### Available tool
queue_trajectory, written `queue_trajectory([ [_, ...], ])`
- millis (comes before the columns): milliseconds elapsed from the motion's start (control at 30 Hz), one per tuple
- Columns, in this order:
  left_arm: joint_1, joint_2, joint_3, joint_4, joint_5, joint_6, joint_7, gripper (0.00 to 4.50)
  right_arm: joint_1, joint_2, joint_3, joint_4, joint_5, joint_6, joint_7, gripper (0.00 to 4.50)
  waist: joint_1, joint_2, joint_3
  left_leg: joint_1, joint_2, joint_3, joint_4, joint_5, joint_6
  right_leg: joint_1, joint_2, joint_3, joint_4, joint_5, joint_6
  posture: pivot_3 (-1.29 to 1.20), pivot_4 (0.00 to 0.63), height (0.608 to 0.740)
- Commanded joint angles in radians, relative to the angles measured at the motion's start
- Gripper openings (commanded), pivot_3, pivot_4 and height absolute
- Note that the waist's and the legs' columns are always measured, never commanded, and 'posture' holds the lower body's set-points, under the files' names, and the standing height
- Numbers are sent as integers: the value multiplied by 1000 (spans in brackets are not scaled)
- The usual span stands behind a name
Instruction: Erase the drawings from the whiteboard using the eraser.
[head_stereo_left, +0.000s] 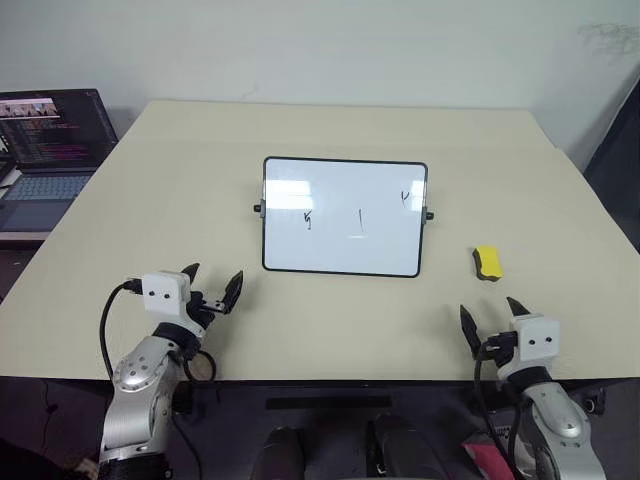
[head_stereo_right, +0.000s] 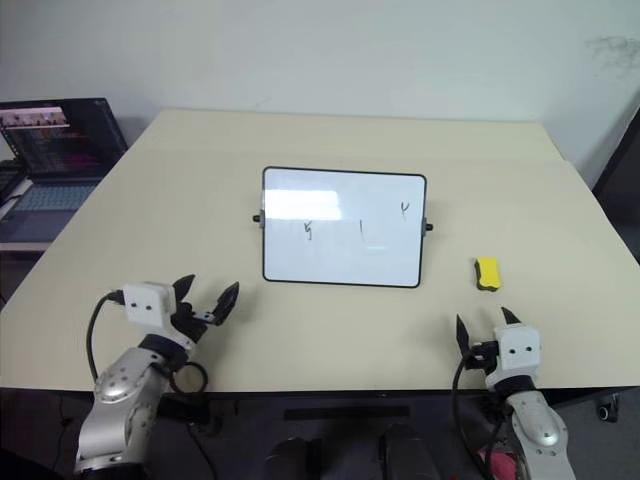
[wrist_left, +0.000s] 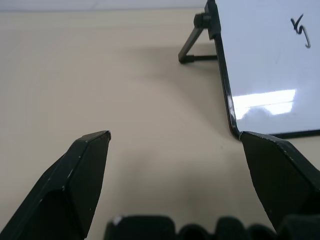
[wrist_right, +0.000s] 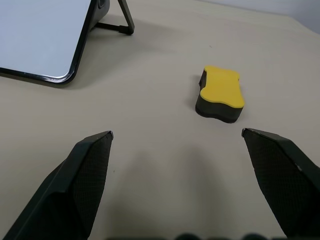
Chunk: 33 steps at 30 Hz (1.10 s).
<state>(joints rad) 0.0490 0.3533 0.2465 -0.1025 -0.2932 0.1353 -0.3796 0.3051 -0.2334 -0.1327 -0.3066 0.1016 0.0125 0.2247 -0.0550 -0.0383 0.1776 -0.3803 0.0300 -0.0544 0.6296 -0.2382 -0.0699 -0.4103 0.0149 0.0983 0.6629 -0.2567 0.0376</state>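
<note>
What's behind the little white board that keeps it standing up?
Behind the whiteboard a thin black leg props it on the table, angling back from a side knob. The board itself hides the rest of its back.

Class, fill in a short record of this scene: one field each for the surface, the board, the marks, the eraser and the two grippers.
surface: beige table
whiteboard: propped on a stand at mid-table
drawings: three dark marks, left, middle, upper right, none erased
eraser: yellow, dark underside, lying on the table right of the whiteboard, untouched
left gripper: open, empty, near the whiteboard's lower left corner
right gripper: open, empty, short of the eraser
</note>
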Motion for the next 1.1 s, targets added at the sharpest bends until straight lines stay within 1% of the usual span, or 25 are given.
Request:
queue_trajectory([
  [33,-13,2,-1,-47,4,9,14,4500,-9,-9,-16,-44,15,13,4,4475,0,0,0,0,0,0,0,0,0,0,0,0,0,-1,-1,0,150,740],
  [133,-19,2,-10,-27,9,-2,-2,4500,-20,-5,-16,-13,4,23,-5,4475,1,0,0,0,0,0,0,0,0,0,0,0,0,-1,-1,0,150,740],
  [233,0,-1,-7,-54,7,7,1,4500,-21,-4,-13,-36,10,32,0,4475,0,0,0,0,0,0,0,0,0,0,0,0,0,-1,-1,0,150,740],
  [400,25,24,46,-49,-2,-14,-3,4500,-18,4,20,-30,-10,8,8,4475,-1,0,0,0,0,0,0,0,0,0,0,0,0,-1,-1,0,150,740],
  [567,42,73,116,-40,-111,-9,-110,4500,-22,19,78,-43,-68,-29,-10,4475,-1,0,0,0,0,0,0,0,0,0,0,0,0,-1,-2,0,150,740],
  [667,25,90,155,-23,-141,0,-121,4500,-1,28,101,-67,-107,-36,-32,4475,1,0,0,0,0,0,0,0,0,0,0,0,0,-1,-2,0,150,740],
  [800,-41,185,124,9,-161,36,-242,4500,-1,36,96,-127,-136,-35,-66,4475,5,0,0,0,0,0,0,0,0,-1,0,-1,0,-2,-2,0,150,740],
  [867,-100,234,139,15,-208,106,-262,4500,-12,34,90,-152,-172,-23,-90,4475,5,0,0,0,0,0,0,0,0,0,0,-1,0,-2,-2,0,150,740],
  [933,-161,307,135,2,-258,201,-315,4500,-36,45,75,-184,-224,4,-141,4475,4,0,0,0,0,0,0,0,0,-1,0,-1,0,-2,-2,0,150,740],
  [1033,-216,430,68,-31,-277,292,-448,4500,-82,69,38,-233,-146,75,-143,4475,-1,0,0,-2,0,0,0,0,0,-2,0,-1,0,-2,-2,0,150,740],
  [1100,-254,480,47,-49,-325,366,-509,4500,-121,87,13,-261,-129,144,-165,4475,-2,1,1,-2,0,0,-1,0,0,-2,0,-1,0,-2,-2,0,150,740],
])
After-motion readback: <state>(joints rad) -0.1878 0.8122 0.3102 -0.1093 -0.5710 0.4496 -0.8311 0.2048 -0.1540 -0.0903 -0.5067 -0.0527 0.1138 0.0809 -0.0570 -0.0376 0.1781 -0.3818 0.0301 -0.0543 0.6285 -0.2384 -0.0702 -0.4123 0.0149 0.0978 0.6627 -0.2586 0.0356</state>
